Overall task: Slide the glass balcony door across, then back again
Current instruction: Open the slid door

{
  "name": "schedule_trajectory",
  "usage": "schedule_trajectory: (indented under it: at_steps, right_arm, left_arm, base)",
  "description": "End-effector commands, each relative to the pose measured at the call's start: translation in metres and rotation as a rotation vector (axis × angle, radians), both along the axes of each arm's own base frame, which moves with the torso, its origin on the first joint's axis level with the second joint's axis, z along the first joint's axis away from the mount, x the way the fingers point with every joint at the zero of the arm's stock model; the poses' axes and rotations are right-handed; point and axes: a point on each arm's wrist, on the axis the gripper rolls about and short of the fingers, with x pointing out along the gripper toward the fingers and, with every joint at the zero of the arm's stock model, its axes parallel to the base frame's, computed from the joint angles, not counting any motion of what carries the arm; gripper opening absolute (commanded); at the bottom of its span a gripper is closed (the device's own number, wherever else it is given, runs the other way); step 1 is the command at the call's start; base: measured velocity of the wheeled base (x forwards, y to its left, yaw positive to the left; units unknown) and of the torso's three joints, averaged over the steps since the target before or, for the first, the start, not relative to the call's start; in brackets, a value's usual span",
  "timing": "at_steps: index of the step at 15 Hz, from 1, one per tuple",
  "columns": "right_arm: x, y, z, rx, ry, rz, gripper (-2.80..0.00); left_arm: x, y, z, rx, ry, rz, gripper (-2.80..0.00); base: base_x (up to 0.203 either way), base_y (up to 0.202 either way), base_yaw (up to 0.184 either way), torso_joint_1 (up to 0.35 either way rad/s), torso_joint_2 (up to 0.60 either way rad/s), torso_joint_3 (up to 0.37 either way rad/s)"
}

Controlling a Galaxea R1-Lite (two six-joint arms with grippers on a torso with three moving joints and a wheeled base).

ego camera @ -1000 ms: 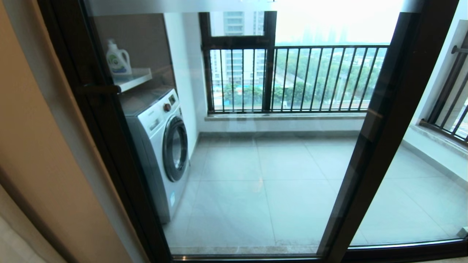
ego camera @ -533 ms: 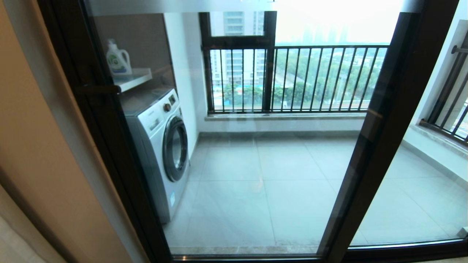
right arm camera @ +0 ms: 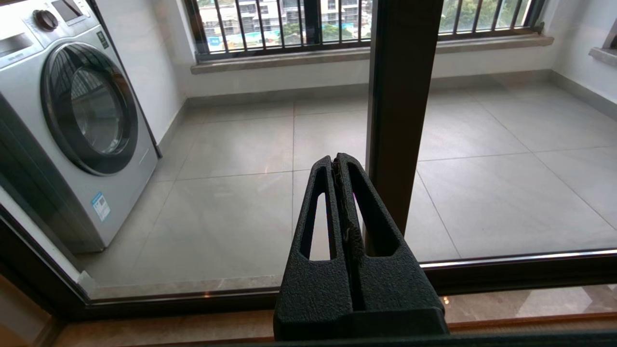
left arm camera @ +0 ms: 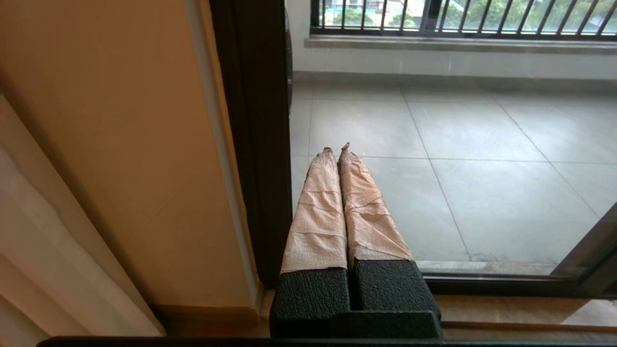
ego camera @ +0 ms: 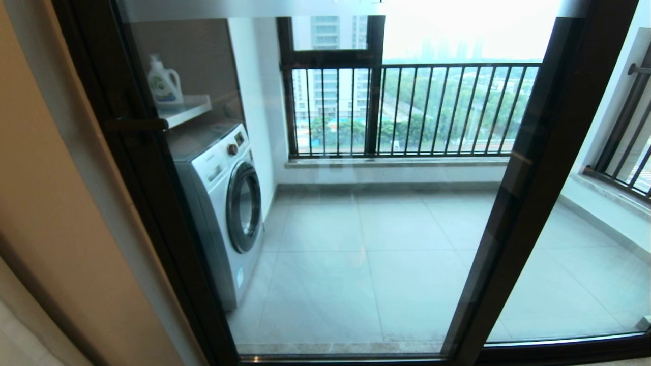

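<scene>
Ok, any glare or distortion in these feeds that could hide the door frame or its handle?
Head view: sky blown out white at the top, straight uprights lean and bow, yet the glass balcony door and its handle stay readable. Left wrist view: left gripper evenly lit. Right wrist view: right gripper sharp, faint floor sheen.

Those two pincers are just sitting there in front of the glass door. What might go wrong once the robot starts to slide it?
1. The handle is a short, thin bar; the left gripper hangs well below it, fingers shut, so a grab could miss or slip.
2. The right gripper, also shut, sits close to the door's dark upright and might get bumped.
3. The glass balcony door is clear, so the fingers could knock the pane.
</scene>
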Motion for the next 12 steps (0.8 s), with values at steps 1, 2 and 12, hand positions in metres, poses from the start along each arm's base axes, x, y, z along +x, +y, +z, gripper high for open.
schedule_trajectory:
  at_steps: [1,2,12]
  right_arm:
    - [0.001,0.000,-0.002,0.000,0.009,0.000,-2.80]
    - [0.001,0.000,-0.002,0.000,0.009,0.000,-2.80]
    - [0.001,0.000,-0.002,0.000,0.009,0.000,-2.80]
  left_arm:
    - [-0.003,0.000,0.031,-0.019,-0.041,-0.004,-2.80]
    - [-0.003,0.000,0.044,-0.028,-0.039,-0.007,-2.80]
    - [0.077,-0.002,0.159,-0.041,0.092,-0.089,-2.80]
  base:
    - [0.000,0.000,0.000,0.000,0.00,0.000]
    - [0.000,0.000,0.000,0.000,0.00,0.000]
    - [0.000,0.000,0.000,0.000,0.00,0.000]
